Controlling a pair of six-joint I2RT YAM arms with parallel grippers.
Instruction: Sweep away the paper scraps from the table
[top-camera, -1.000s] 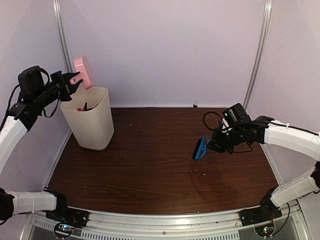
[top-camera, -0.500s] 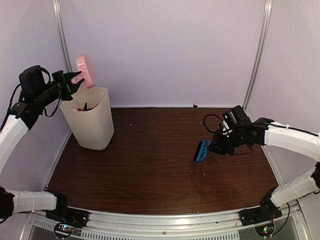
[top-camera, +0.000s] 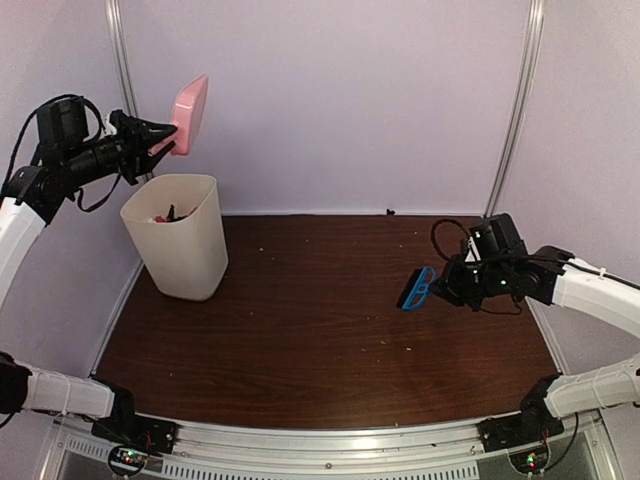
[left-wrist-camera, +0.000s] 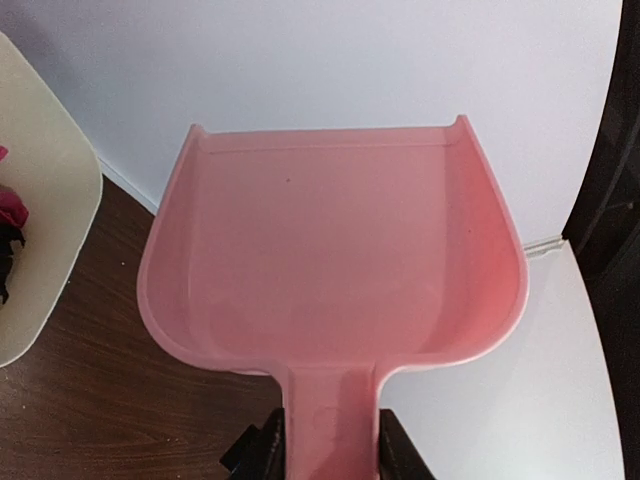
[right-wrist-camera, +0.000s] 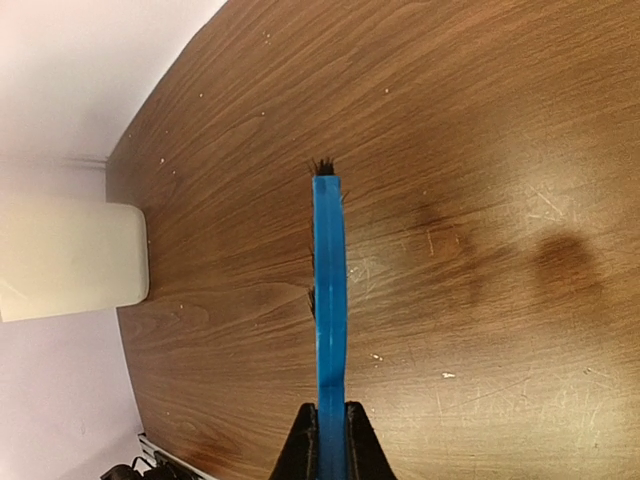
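Note:
My left gripper (top-camera: 160, 142) (left-wrist-camera: 330, 440) is shut on the handle of a pink dustpan (top-camera: 190, 112) (left-wrist-camera: 330, 260). It holds the pan high in the air above the cream bin (top-camera: 185, 250), and the scoop is bare inside. Paper scraps (top-camera: 163, 214) (left-wrist-camera: 8, 215), pink and dark bits, lie inside the bin. My right gripper (top-camera: 440, 290) (right-wrist-camera: 331, 425) is shut on a blue hand brush (top-camera: 415, 288) (right-wrist-camera: 329, 270), held over the right part of the brown table (top-camera: 300, 310). The brush's bristles point left.
The bin (right-wrist-camera: 70, 255) stands at the table's back left corner by the wall. A few tiny pale specks (right-wrist-camera: 447, 375) dot the wood near the brush. A silver rail (top-camera: 330, 445) runs along the front edge, and metal posts stand at the back.
My left arm lifted the dustpan higher above the bin and turned its scoop more face-on. My right arm drew the brush a little to the right.

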